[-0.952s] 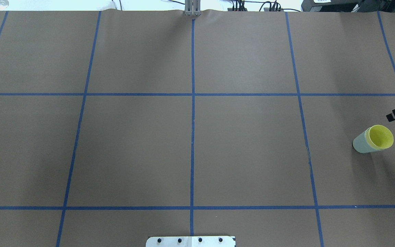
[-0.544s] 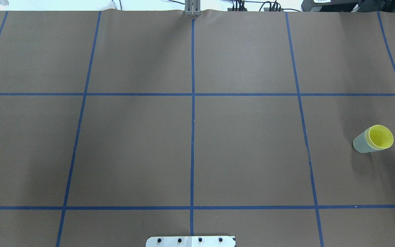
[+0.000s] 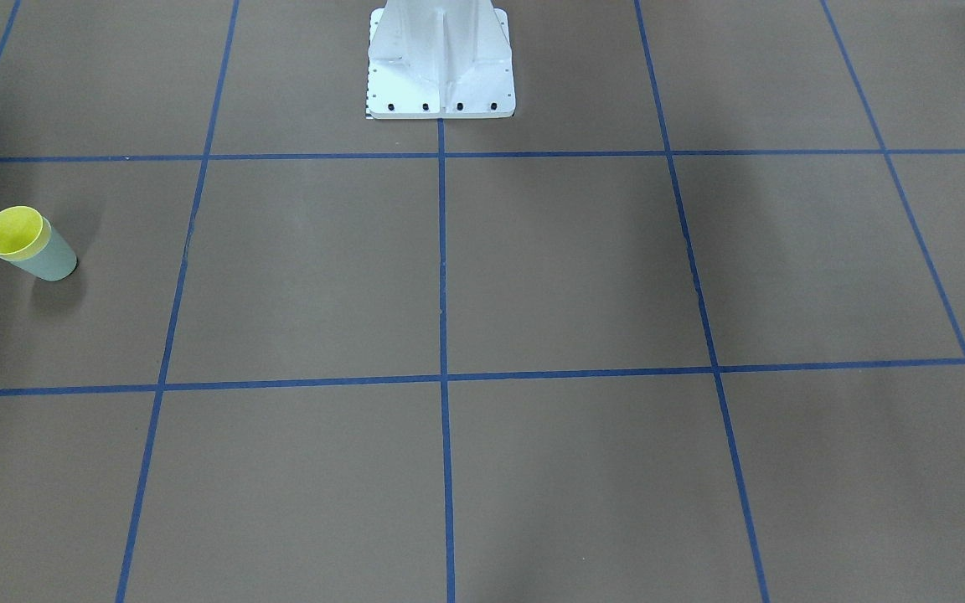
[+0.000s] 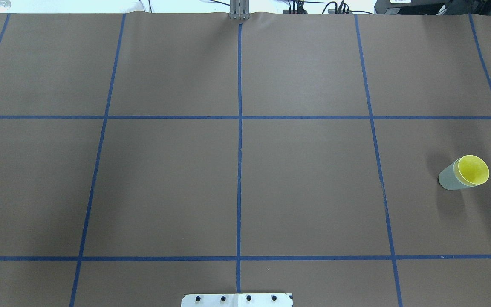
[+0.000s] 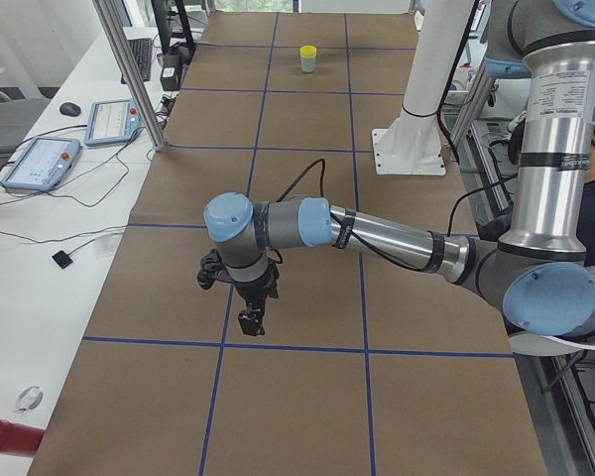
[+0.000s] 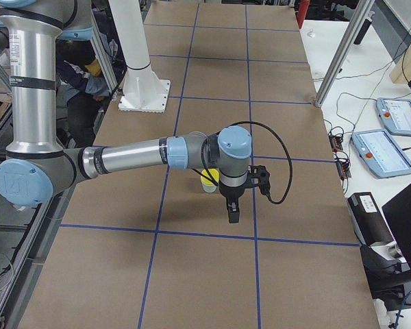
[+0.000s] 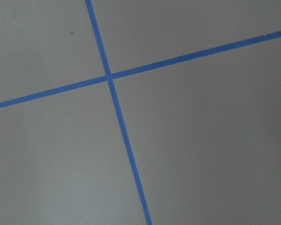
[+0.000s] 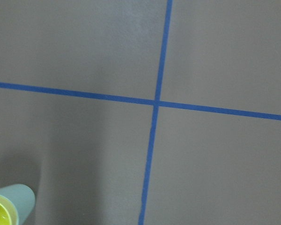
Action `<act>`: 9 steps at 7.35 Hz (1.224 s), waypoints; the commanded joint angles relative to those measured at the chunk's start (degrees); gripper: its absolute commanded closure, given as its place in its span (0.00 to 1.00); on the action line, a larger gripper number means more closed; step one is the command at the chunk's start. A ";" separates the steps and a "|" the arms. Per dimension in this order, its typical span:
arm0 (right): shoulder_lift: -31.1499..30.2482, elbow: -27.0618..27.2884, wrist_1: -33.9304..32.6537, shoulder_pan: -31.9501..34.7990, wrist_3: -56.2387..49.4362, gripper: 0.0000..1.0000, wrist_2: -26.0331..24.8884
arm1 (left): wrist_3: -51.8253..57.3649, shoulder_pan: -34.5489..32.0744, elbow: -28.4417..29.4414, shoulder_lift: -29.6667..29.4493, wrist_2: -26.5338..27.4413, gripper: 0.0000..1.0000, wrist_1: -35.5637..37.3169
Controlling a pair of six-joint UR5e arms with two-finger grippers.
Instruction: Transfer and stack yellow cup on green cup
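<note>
One yellow cup [image 4: 474, 169] sits nested inside one green cup [image 4: 447, 180], the pair upright near the right end of the desk [image 4: 305, 179]. Two pincers hang over the desk: the right pincer [image 6: 232, 212] near the cups, the left pincer [image 5: 249, 321] well apart from them. Whether either is released or clenched, I cannot tell.

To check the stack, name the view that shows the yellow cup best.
Overhead exterior: the yellow cup shows its rim and inside, nested in the green cup. Front-facing is nearly as good. Exterior left: tiny. Exterior right: partly behind the right arm. Right wrist: a cropped edge. Left wrist: nothing.
</note>
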 commanded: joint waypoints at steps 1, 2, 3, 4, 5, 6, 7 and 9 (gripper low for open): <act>-1.26 -2.25 0.20 0.16 -1.33 0.00 0.10 | -1.88 -0.36 1.64 3.28 -3.29 0.00 -4.55; -1.26 -2.34 0.81 0.25 -1.34 0.00 0.11 | -4.92 -0.36 1.91 5.04 -6.61 0.00 -6.77; -1.26 -2.87 0.90 0.16 -1.34 0.00 0.28 | -8.09 -0.27 2.44 5.93 -6.65 0.00 -9.57; -1.35 -3.48 0.90 0.25 -1.25 0.00 0.28 | -8.21 -0.27 4.88 6.20 -6.82 0.00 -14.56; -1.26 -3.66 0.90 0.16 -1.33 0.00 0.28 | -8.12 -0.27 5.95 6.29 -6.82 0.00 -16.96; -1.26 -3.75 0.90 0.25 -1.34 0.00 0.37 | -8.21 -0.18 5.87 6.12 -6.65 0.00 -17.59; -1.26 -3.75 0.90 0.25 -1.34 0.00 0.37 | -8.29 -0.18 5.78 5.94 -6.56 0.00 -17.69; -1.26 -3.84 0.90 0.25 -1.34 0.00 0.37 | -8.47 -0.18 6.31 6.03 -6.74 0.00 -17.77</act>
